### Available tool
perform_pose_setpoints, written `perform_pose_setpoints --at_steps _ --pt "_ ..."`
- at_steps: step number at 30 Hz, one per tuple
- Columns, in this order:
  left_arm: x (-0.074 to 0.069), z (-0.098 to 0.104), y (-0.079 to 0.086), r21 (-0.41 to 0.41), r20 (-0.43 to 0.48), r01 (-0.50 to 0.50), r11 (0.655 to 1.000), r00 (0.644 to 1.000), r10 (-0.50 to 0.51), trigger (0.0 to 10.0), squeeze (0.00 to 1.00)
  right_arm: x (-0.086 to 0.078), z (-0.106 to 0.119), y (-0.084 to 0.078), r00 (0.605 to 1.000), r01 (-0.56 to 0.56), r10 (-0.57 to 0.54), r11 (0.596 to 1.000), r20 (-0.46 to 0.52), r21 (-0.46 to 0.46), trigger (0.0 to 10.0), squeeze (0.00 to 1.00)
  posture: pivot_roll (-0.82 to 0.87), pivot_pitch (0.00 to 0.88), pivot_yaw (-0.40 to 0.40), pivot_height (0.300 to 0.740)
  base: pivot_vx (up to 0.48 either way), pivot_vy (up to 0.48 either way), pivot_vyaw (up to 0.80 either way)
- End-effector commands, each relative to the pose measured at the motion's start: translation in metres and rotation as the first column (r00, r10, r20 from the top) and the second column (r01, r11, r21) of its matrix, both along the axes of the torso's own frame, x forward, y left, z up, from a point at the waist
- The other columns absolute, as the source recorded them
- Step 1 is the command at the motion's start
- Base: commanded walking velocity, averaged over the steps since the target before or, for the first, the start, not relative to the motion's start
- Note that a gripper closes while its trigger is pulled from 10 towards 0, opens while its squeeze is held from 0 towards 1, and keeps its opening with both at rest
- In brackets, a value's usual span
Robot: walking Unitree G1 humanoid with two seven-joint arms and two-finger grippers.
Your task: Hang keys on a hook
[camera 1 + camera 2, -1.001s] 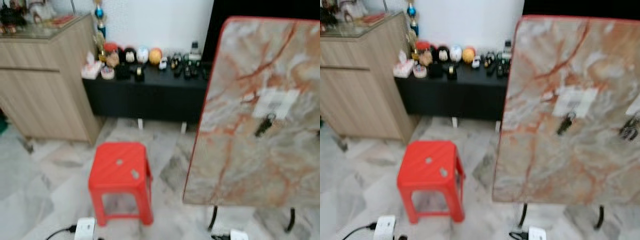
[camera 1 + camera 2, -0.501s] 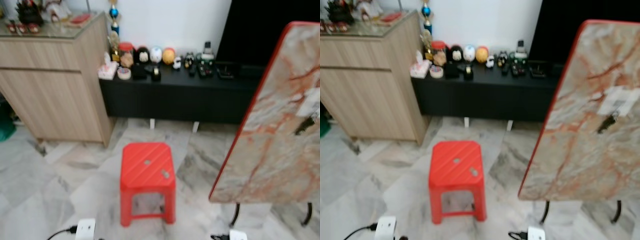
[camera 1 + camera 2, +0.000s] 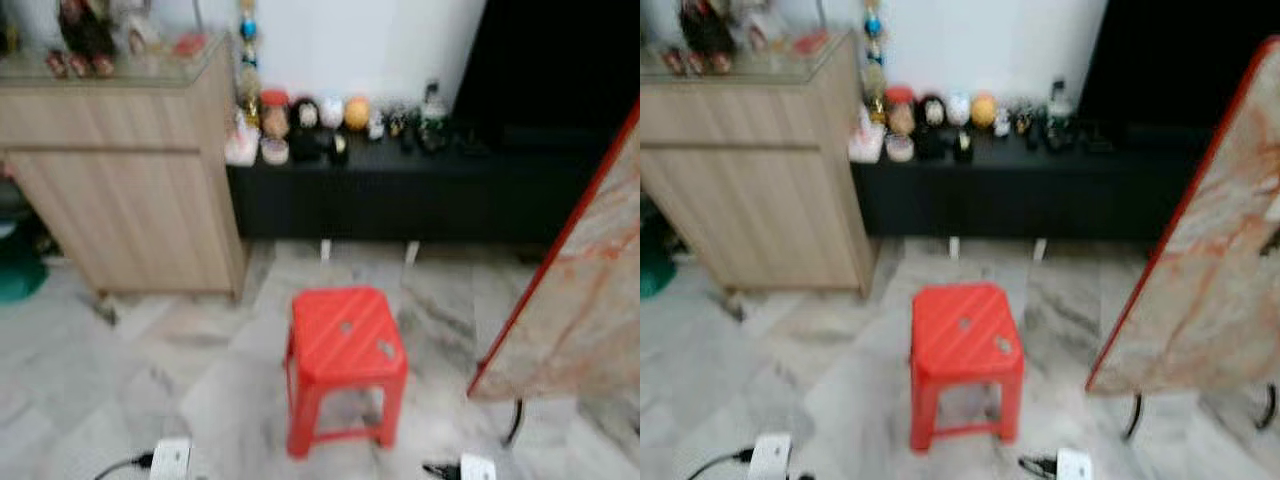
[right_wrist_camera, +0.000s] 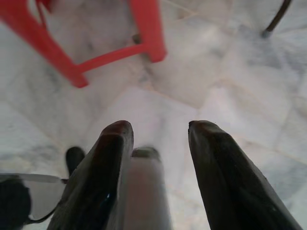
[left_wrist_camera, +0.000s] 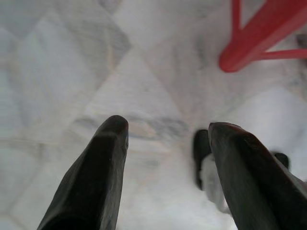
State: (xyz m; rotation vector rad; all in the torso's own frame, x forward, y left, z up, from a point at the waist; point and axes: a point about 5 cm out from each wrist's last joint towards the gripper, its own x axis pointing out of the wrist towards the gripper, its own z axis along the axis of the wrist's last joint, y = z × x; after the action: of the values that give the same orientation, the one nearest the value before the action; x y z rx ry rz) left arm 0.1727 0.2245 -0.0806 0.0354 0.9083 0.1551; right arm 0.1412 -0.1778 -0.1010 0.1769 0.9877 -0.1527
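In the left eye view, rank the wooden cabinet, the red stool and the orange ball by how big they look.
1. Wooden cabinet, largest by far.
2. Red stool, though it stands nearer the camera, which flatters it.
3. Orange ball on the black bench, smallest and farthest back.

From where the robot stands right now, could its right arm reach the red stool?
Probably. The right gripper hangs low, open and empty, pointing at the marble floor, with the red stool a little ahead of it. Nothing stands between them, so a short reach might do.
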Motion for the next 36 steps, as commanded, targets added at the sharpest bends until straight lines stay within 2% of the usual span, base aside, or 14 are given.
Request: perform_pose_setpoints --at_steps 1,21,31,36 --pt "0.0005 -0.0014 -0.0066 -0.016 -0.005 0.007 1.0 1.0 -0.007 10.0 0.0 -0.0053 -0.0011 -0.0081 1.0 0.023 -0.024 1.0 -0.014 -0.016 10.0 0.0 0.0 0.0 -0.013 0.74 0.0 0.0 0.0" --pt "0.0018 0.0002 -0.0035 -0.03 0.011 0.013 0.999 1.0 -0.012 10.0 0.0 -0.0074 -0.0023 -0.0042 1.0 0.011 -0.012 1.0 -0.022 -0.011 10.0 0.0 0.0 0.0 -0.003 0.74 0.0 0.0 0.0" --pt "0.0041 0.0014 -0.0034 -0.029 0.016 0.029 0.999 0.999 -0.028 10.0 0.0 -0.0052 -0.001 -0.0036 1.0 0.008 -0.008 1.0 0.0 -0.026 10.0 0.0 0.0 0.0 0.007 0.74 0.328 0.0 0.06" --pt "0.0066 0.0024 -0.0042 -0.032 0.022 0.032 0.999 0.999 -0.031 10.0 0.0 -0.0055 -0.0015 -0.0029 0.999 0.044 -0.044 0.999 -0.008 -0.009 10.0 0.0 0.0 0.0 0.01 0.74 0.37 0.0 0.27"
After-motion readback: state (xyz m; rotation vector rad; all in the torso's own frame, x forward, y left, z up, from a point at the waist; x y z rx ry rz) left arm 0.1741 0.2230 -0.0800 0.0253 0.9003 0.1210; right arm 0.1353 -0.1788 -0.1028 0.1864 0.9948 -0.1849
